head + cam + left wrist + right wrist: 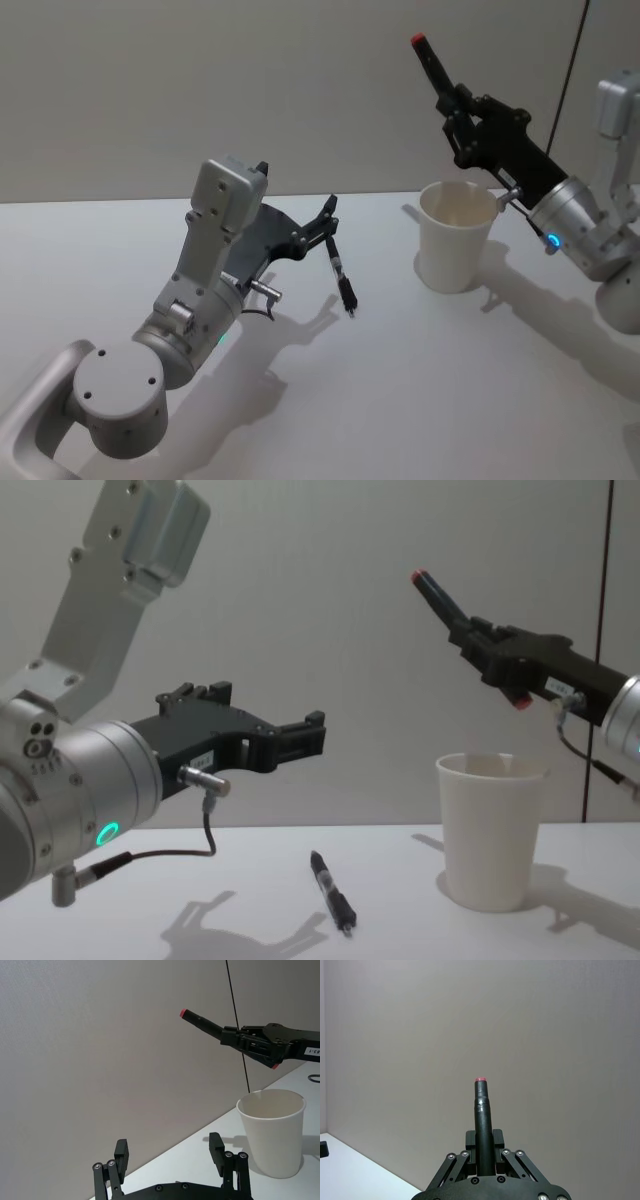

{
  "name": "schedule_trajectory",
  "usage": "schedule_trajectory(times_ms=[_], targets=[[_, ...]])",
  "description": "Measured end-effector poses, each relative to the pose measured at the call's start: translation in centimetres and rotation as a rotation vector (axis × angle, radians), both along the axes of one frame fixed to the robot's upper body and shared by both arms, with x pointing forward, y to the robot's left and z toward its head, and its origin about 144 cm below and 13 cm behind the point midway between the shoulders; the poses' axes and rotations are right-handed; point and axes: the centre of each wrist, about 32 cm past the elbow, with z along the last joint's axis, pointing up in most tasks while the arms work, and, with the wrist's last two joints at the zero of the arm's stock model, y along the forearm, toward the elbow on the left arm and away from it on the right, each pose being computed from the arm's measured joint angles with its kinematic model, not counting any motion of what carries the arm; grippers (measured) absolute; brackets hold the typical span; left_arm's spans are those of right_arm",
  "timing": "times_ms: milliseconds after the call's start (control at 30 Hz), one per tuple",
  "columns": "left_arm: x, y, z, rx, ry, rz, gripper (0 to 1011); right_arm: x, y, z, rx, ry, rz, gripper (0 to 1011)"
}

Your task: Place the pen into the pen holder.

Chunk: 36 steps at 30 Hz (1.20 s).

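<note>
Right end effector (pixel 484 1146) clamped on black red-tipped pen (pixel 482 1110) — axis tilted, red end up toward wall (pixel 330 600), above white paper cup (pixel 455 245). Left end effector (pixel 169 1152) open, empty. Chest view: second black pen (pixel 332 892) flat on worktop (pixel 420 930).

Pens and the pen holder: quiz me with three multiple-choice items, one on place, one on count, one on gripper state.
1. The loose pen lies:
A) on the table, to the left of the pen holder
B) inside the pen holder
C) propped against the pen holder

2. Pens in view:
A) one
B) two
C) three

3. The right gripper is:
A) open and empty
B) resting on the table
C) shut on the red-tipped pen

Answers:
1 A: it lies flat on the table, with the open left gripper hovering near it.
2 B: one lies loose and one is held.
3 C: its fingers clamp the black barrel, up in the air.
</note>
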Motion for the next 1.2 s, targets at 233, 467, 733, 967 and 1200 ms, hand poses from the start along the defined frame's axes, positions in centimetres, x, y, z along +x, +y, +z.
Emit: schedule_trajectory(times_ms=[233, 467, 733, 967, 1200], targets=[[0.0, 0.0, 0.0, 0.000, 0.000, 0.000, 1001, 0.3, 0.3, -0.4, -0.010, -0.002, 0.012, 185], [0.0, 0.0, 0.0, 0.000, 0.000, 0.000, 1001, 0.3, 0.4, -0.8, -0.020, 0.000, 0.020, 185], [0.0, 0.0, 0.0, 0.000, 0.000, 0.000, 1001, 0.2, 0.4, -1.1, -0.028, 0.004, 0.022, 185], [0.0, 0.0, 0.0, 0.000, 0.000, 0.000, 1001, 0.0, 0.4, -1.4, -0.034, 0.008, 0.023, 185], [0.0, 0.0, 0.0, 0.000, 0.000, 0.000, 1001, -0.1, 0.4, -1.5, -0.036, 0.011, 0.022, 323]])
